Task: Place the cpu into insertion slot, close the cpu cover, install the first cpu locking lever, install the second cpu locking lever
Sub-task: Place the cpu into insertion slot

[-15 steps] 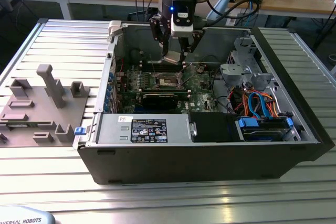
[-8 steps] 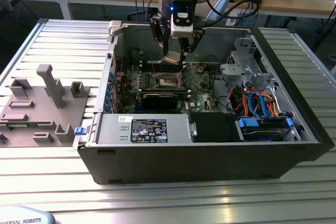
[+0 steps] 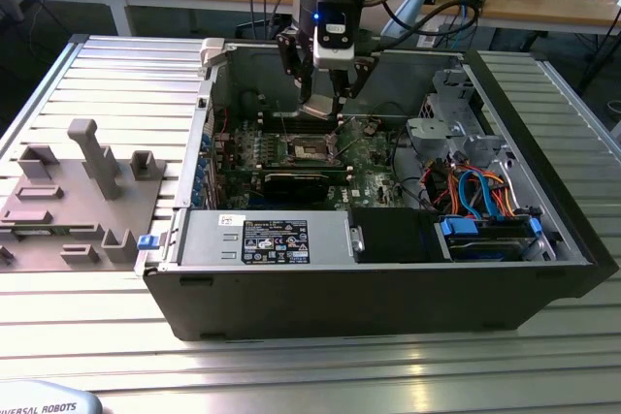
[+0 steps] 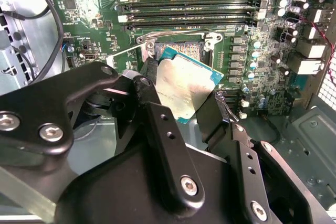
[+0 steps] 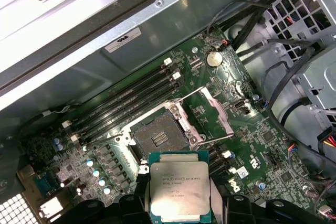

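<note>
Silvery-grey metal top w/ a teal-green edge: the cpu (image 5: 180, 184) is pinched between the two black fingers (image 5: 131, 205) of the gripper (image 5: 181, 208). The fingers are closed in on two opposite edges of the chip, only as wide apart as the chip itself. In the second wrist view the cpu (image 4: 186, 85) sits tilted between the fingers (image 4: 214, 115), held off the board and not seated.

The insertion slot (image 5: 160, 135) is bare, dark centre w/ a silvery rim, and the chip overlaps its near side in both wrist views. The cpu cover (image 5: 216, 113) is swung up and open, standing along one side of the slot.

Around it is the green board (image 5: 252, 145). Long black memory slots (image 5: 126, 103) run along the slot's far side, and a coin battery (image 5: 212, 57) lies near the board's edge.

In the exterior view the gripper (image 3: 325, 104) hangs inside the open pc case (image 3: 388, 288), low over the insertion slot (image 3: 309, 150). A power supply (image 3: 281, 239) fills the case's near side. Blue and orange cables (image 3: 475, 186) sit toward the exterior view's right. A grey fixture tray (image 3: 78, 191) lies on the aluminium table (image 3: 291, 366) at the exterior view's left, right beside the case.
</note>
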You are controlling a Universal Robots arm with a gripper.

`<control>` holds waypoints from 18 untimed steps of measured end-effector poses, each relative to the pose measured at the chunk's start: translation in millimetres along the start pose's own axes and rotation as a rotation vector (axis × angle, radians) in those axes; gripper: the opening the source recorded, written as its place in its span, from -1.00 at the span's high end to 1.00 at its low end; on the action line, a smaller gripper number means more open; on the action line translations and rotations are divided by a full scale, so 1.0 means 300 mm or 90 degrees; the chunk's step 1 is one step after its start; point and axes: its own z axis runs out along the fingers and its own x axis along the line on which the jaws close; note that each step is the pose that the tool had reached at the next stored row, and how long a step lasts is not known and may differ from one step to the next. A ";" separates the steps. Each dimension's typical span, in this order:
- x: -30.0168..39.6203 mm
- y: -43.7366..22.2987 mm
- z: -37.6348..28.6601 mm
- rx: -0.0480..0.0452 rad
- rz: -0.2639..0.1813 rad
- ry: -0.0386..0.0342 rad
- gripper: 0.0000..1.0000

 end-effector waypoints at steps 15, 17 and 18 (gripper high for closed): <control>0.000 0.000 0.001 0.0001 0.006 -0.0001 -0.08; 0.000 0.000 0.001 0.0001 0.007 -0.0001 -0.08; 0.000 0.000 0.002 0.0001 0.007 -0.0001 -0.08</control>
